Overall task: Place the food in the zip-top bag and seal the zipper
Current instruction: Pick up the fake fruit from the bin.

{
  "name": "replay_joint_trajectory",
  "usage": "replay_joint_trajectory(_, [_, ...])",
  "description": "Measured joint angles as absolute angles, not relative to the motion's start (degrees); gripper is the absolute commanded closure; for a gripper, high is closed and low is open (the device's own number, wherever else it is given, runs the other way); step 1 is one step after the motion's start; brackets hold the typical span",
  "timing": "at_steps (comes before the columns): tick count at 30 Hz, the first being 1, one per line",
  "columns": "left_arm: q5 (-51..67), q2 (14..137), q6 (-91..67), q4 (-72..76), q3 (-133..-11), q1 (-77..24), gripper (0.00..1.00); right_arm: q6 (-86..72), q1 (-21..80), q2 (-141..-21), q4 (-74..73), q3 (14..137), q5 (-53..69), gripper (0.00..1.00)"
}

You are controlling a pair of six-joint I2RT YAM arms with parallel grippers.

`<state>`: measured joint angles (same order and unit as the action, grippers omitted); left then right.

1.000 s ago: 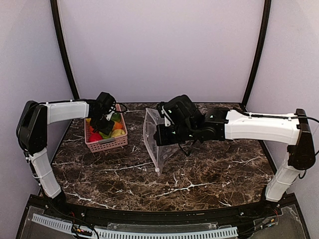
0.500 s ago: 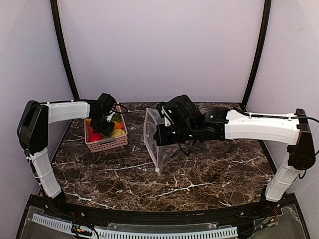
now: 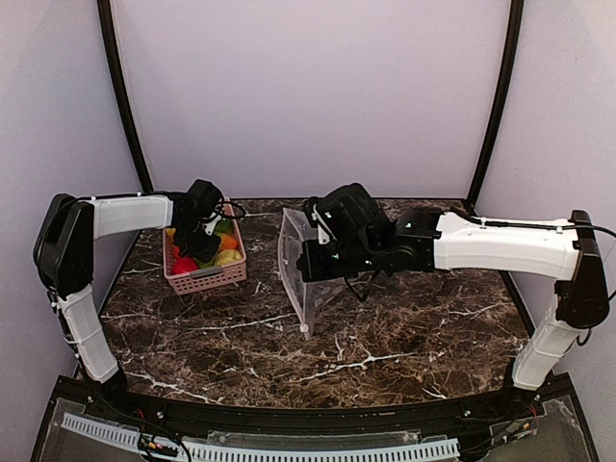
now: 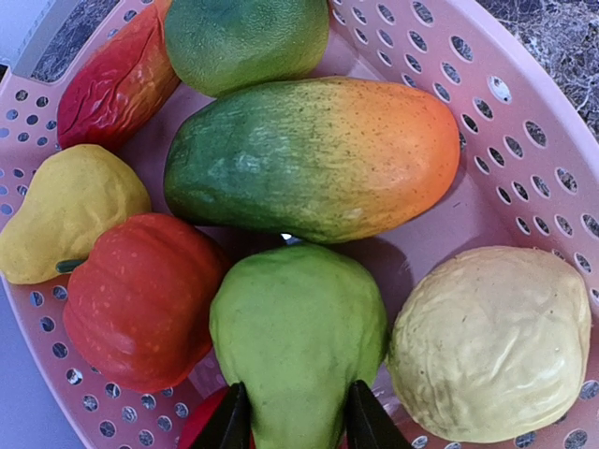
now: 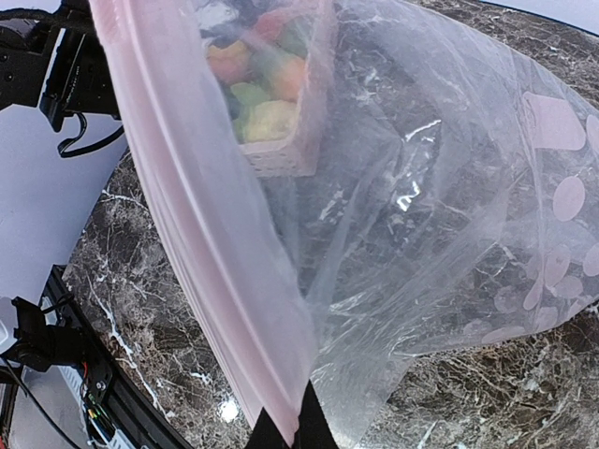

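The left hand (image 4: pixel 298 426) is down inside a pink perforated plastic basket (image 4: pixel 524 140). Its two dark fingers (image 4: pixel 229 423) stand apart, one against each flank of a glossy green pear-shaped toy fruit (image 4: pixel 298 337). Whether they actually squeeze it cannot be told.

Packed around that pear are:
- a red ribbed toy tomato (image 4: pixel 140 299) to its left
- a pale yellow lumpy fruit (image 4: pixel 491 341) to its right
- a long green-to-orange toy mango (image 4: pixel 318 154) lying across just beyond it
- a yellow pear (image 4: pixel 65 210) beyond the tomato
- a wrinkled red piece (image 4: pixel 117 84) and a round green fruit (image 4: pixel 248 37) at the far end

The basket sits at the left rear of the dark marbled tabletop (image 3: pixel 385 337).

The right hand (image 5: pixel 292 432) has its fingertips pinched together on the pale pink zipper strip (image 5: pixel 201 234) of the clear crinkly zip-top bag with pale dots (image 5: pixel 421 234). It holds the bag upright near the middle of the tabletop. The bag is to the right of the basket and apart from it, and its lower corner reaches down to the marble. Through the plastic the basket and its fruit show blurred.
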<state>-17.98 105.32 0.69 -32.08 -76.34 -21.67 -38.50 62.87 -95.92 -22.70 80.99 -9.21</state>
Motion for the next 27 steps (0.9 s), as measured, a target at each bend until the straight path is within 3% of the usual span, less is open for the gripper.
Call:
replay_joint_trajectory(14, [-17.69, 102.65, 0.62, -31.35, -74.50, -21.65, 0.81, -38.52, 62.81, -95.53, -22.33, 80.18, -9.28, 1.00])
replay_joint_trajectory(27, [-11.09, 83.29, -1.06, -25.30, -66.17, -21.63, 0.82, -37.76, 62.26, -91.55, -21.98, 79.20, -10.52, 1.00])
